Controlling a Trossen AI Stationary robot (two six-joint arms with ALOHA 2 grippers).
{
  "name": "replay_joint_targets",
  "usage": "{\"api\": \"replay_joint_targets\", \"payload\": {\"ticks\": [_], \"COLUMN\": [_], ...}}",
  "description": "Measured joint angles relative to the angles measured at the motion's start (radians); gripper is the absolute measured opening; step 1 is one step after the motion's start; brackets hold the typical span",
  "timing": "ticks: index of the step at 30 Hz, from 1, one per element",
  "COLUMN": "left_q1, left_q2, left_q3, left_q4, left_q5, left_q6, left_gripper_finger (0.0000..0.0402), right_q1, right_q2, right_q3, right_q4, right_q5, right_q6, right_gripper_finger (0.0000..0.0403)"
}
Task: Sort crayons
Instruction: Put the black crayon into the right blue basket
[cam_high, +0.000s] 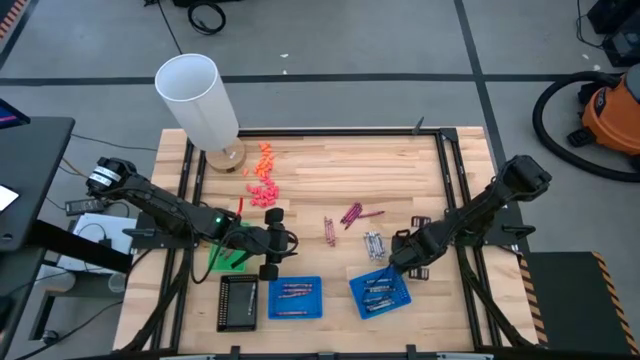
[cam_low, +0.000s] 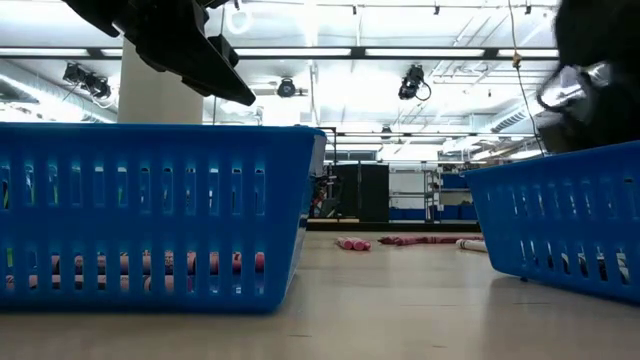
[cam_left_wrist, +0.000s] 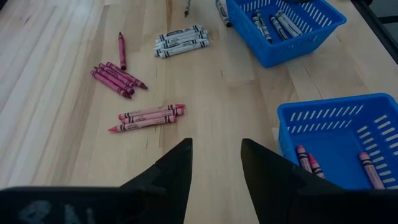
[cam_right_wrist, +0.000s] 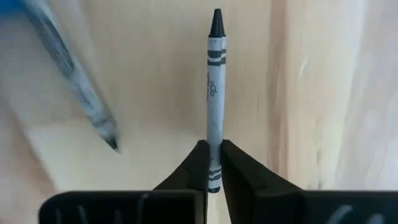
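Observation:
Loose crayons lie in three groups on the wooden table: maroon (cam_left_wrist: 115, 78), brownish-red (cam_left_wrist: 149, 117) and grey (cam_left_wrist: 180, 40). A blue basket (cam_high: 380, 290) holds grey crayons, and a second blue basket (cam_high: 295, 297) holds reddish ones. My right gripper (cam_high: 398, 262) points down beside the grey-crayon basket, shut on one grey crayon (cam_right_wrist: 214, 93). My left gripper (cam_left_wrist: 214, 162) hovers open over bare table, short of the brownish-red group, with nothing between its fingers. My right gripper pinches the grey crayon's blunt end (cam_right_wrist: 214, 163) between its two fingers. The rest of the crayon, with its dark tip (cam_right_wrist: 216, 23), sticks out past the fingertips. Whether it is clear of the table I cannot tell.
A second grey crayon (cam_right_wrist: 74, 81) lies loose close to the held one. A black tray (cam_high: 238, 302) and a green object (cam_high: 228, 258) sit near the left gripper. Orange pieces (cam_high: 263, 180) and a white cylinder (cam_high: 195, 95) stand at the far left.

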Motion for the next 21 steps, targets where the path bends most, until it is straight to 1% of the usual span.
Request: {"api": "replay_joint_targets", "payload": {"ticks": [4, 6, 10, 13, 15, 18, 21], "left_q1": [0.0, 0.0, 0.0, 0.0, 0.0, 0.0, 0.0], "left_q2": [0.0, 0.0, 0.0, 0.0, 0.0, 0.0, 0.0], "left_q3": [0.0, 0.0, 0.0, 0.0, 0.0, 0.0, 0.0], "left_q4": [0.0, 0.0, 0.0, 0.0, 0.0, 0.0, 0.0], "left_q5": [0.0, 0.0, 0.0, 0.0, 0.0, 0.0, 0.0], "left_q6": [-0.001, -0.003, -0.003, -0.003, -0.002, 0.0, 0.0], "left_gripper_finger": [0.0149, 0.0149, 0.0149, 0.0149, 0.0149, 0.0149, 0.0149], "right_q1": [0.002, 0.004, 0.017, 0.031, 0.036, 0.042, 0.043], "right_q2": [-0.002, -0.008, -0.022, -0.033, -0.031, -0.031, -0.031], "right_q3": [0.09, 0.141, 0.227, 0.286, 0.298, 0.286, 0.252], "right_q4": [-0.095, -0.065, -0.071, -0.019, 0.067, 0.229, 0.288], "right_q5": [0.027, 0.034, 0.047, 0.035, -0.008, -0.089, -0.129], "right_q6": [-0.019, -0.038, -0.077, -0.107, -0.122, -0.129, -0.115], "right_gripper_finger": [0.0037, 0.0037, 0.0037, 0.0038, 0.0038, 0.0039, 0.0046]}}
